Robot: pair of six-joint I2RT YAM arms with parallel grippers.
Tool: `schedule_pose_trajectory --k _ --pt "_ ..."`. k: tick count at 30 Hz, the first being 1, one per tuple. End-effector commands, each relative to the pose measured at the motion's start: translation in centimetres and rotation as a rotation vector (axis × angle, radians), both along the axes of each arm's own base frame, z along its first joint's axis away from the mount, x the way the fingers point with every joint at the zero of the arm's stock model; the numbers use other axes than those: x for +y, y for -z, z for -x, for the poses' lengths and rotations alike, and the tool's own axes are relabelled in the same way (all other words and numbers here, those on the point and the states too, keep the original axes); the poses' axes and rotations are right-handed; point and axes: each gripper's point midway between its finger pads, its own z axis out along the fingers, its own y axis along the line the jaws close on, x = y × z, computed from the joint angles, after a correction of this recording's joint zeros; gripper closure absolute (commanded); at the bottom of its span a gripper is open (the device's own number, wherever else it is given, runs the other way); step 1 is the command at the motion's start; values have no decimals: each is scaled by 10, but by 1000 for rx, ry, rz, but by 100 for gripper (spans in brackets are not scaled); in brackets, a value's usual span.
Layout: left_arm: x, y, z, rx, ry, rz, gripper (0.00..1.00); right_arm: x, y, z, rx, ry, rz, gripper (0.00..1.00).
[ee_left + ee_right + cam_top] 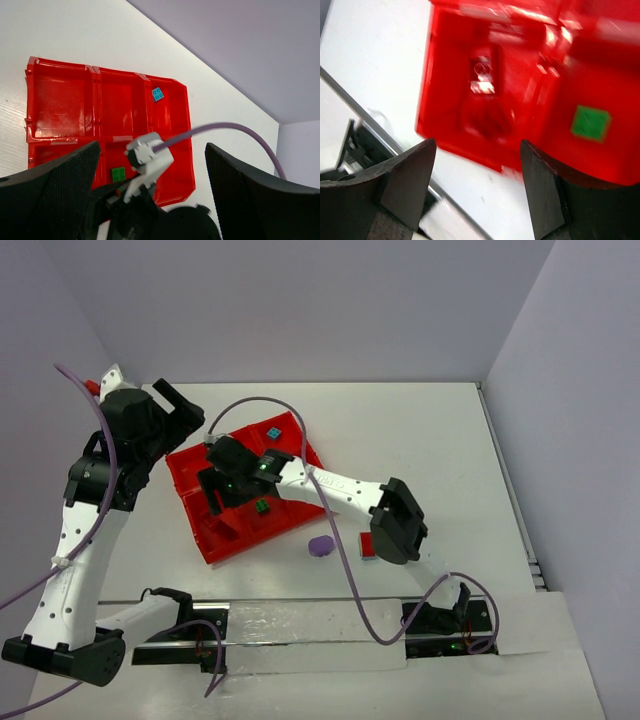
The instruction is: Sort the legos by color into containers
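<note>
Under the right end effector: the red tray [195, 475] is sitting right below it, with the fingers hanging over a corner compartment.
Right end effector [477, 145]: released. Both fingers are spreading wide and aren't gripping anything.
Red lego [482, 75]: it's lying flat in the compartment straight below the right end effector. The wrist view is pretty blurry here though.
Green lego [590, 123]: it's sitting in the next compartment over, just off to one side of the right end effector.
Teal lego [157, 94]: it's resting in a corner compartment of the other row, well apart from the right end effector.
Left end effector [152, 146]: also released, fingers gaping wide. It's hovering off the tray's edge and looking down at the tray and the right arm's wrist.
Purple lego [321, 546]: it's lying on the surface [430, 440] outside the tray, behind the right end effector and close to that arm's forearm.
Second red lego [367, 545]: it's sitting on the surface near the purple lego, partly hiding under the right arm's elbow.
</note>
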Motion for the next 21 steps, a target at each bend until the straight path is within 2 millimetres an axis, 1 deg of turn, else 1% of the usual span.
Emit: schedule_pose_trajectory --k 1,2,3,4,6,7,8,10,11,12,13,14,16,17,18,19,20,21 --pt "3 -6 0 -32 4 -14 7 -42 -74 0 -131 64 -63 25" --pt "3 -7 0 -36 5 -17 7 -56 -98 -1 -173 93 -94 25" --pt "3 -4 -1 -31 8 -20 7 -78 -103 -4 -192 130 -93 25" --pt "2 -2 -1 -31 9 -20 7 -89 -86 -5 -178 143 -54 25" --pt "2 1 -2 -34 14 -23 7 -138 -77 -10 -182 232 -13 25" --pt "1 2 -3 -31 17 -23 7 -153 -74 -5 -184 254 0 24" --pt "2 4 -3 -31 16 -28 7 -176 -68 -11 -179 303 22 24" --pt "1 7 -5 -29 21 -33 7 -239 -51 -12 -149 432 61 23" --pt "-2 9 -5 -26 39 -34 7 -261 -44 -10 -136 480 75 23" --pt "-3 10 -6 -30 45 -31 7 -286 -32 -2 -118 526 88 20" --pt "-5 11 -7 -32 50 -25 7 -312 -25 -7 -97 595 102 18" --pt "-7 15 -6 -24 60 -22 7 -316 -32 -6 -101 607 73 18" --pt "-13 19 -10 -26 84 -4 7 -364 6 6 -35 690 146 14" --pt "-15 19 -11 -27 88 0 7 -372 10 7 -25 708 162 13" --pt "-18 23 -13 -20 100 8 7 -381 20 14 -7 719 192 10" --pt "-20 25 -13 -14 107 12 7 -385 27 19 9 720 212 9" --pt "-21 25 -14 -15 108 13 7 -385 29 20 16 717 214 9" --pt "-22 28 -15 -7 114 13 7 -383 40 27 52 698 215 9"
